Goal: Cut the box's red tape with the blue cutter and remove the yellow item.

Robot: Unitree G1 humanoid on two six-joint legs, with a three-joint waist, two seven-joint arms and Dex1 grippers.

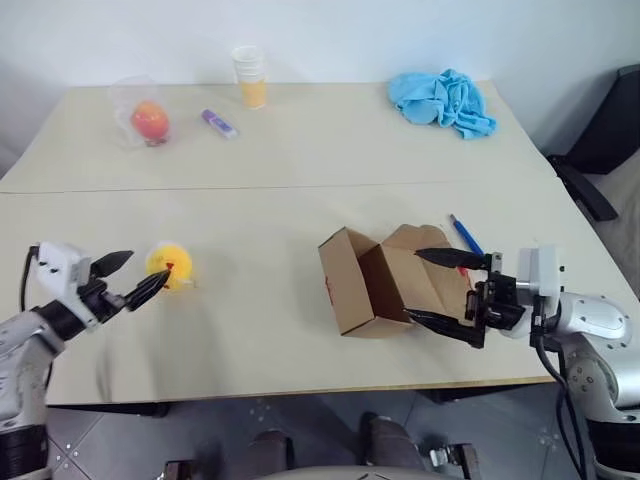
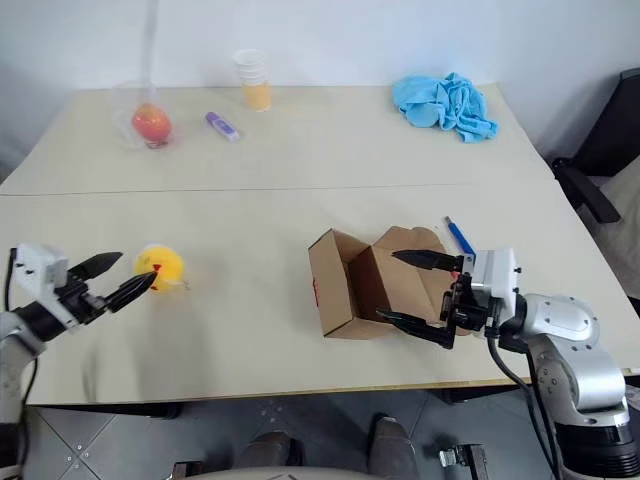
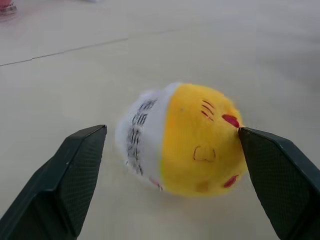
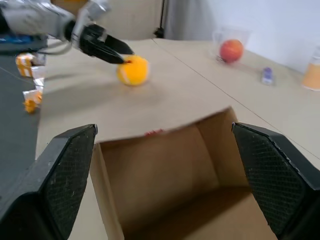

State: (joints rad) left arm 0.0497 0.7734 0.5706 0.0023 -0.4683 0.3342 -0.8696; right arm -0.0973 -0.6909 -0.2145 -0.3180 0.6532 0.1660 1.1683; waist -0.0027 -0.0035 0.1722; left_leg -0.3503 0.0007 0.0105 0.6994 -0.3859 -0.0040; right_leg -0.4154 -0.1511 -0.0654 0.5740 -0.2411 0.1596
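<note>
Yellow item (image 1: 169,265) is sitting out on the table (image 1: 280,160) now, well apart from the box (image 1: 385,280), so the removal part looks pretty much done to me. It's a little plush ball, yellow with a white patch and small red marks, and I'm guessing it's super light and squishy, nothing fragile, though being round it'll probably roll if nudged. Best bet for grabbing it is squeezing across the middle. The left gripper (image 1: 132,277) is spread wide right around it, and in the left wrist view one fingertip (image 3: 272,170) is looking like it's just touching the fuzz while the other is standing clear, so it's not gripping anything. Over on the other side the right gripper (image 1: 440,287) is also wide open, fingers straddling the opened box, which is lying tipped with its mouth facing that hand and a bit of red tape (image 1: 329,287) showing on its side. The blue cutter (image 1: 464,236) is lying just behind the box.
</note>
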